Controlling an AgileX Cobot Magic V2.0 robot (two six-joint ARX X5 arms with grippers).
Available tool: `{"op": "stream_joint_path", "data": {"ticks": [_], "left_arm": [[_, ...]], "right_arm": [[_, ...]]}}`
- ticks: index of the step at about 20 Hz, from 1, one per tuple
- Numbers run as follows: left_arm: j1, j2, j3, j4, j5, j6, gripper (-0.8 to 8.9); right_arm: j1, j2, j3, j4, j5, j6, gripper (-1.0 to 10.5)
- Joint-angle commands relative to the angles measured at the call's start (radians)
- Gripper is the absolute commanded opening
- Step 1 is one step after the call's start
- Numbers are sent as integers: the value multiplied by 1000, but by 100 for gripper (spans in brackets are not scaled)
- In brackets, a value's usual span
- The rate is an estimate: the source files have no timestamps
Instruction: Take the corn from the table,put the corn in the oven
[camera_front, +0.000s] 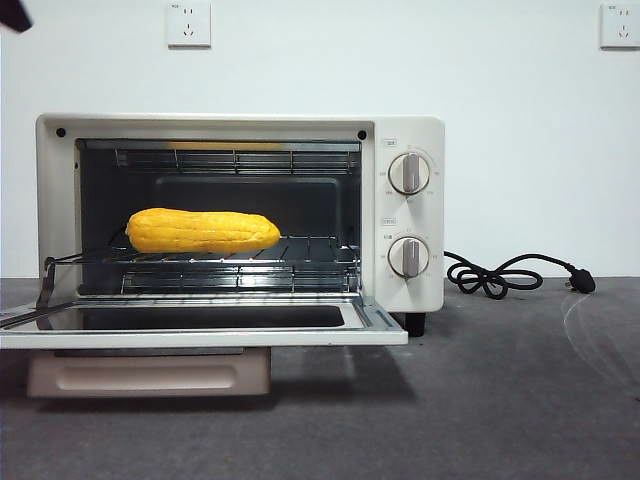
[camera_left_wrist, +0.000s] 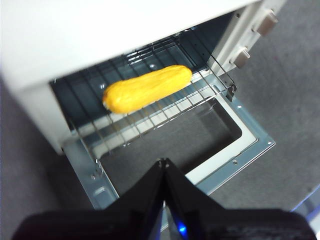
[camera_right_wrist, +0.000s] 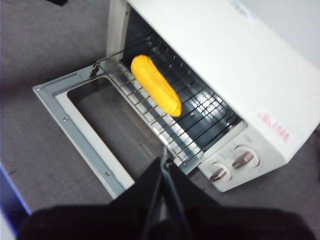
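The yellow corn lies on the wire rack inside the cream-white oven, toward the rack's left side; the same corn shows in both wrist views. The oven door hangs open and flat. My left gripper is shut and empty, held high above the open door. Higher still over the door, my right gripper is also shut with nothing in it. In the front view only a black arm tip shows at the top left corner.
The dark grey table spreads around the oven. A black power cord with plug lies at the back right. Two wall sockets sit on the white wall behind.
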Motion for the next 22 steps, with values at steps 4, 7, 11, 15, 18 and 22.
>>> {"op": "stream_joint_path", "data": {"ticks": [4,7,11,15,18,22], "left_arm": [[205,-2,-134,23,154,-5,-8],[273,3,-209,43,194,-6,-8],[336,45,-290,86,243,-8,-8],[371,209,-309,128,271,-6,-8],[379,355,-309,153,271,-4,-8],[378,510,-309,203,272,-8,-9]], "right_arm": [[-155,-5,2,0,-232,-21,-12],[-224,-4,2,-3,-344,-41,-12],[-299,-4,2,-29,-467,-65,-12],[-382,-3,2,-94,-602,-116,-12],[-417,-3,2,-127,-645,-143,-12],[-447,-3,2,-129,-646,-144,-12]]}}
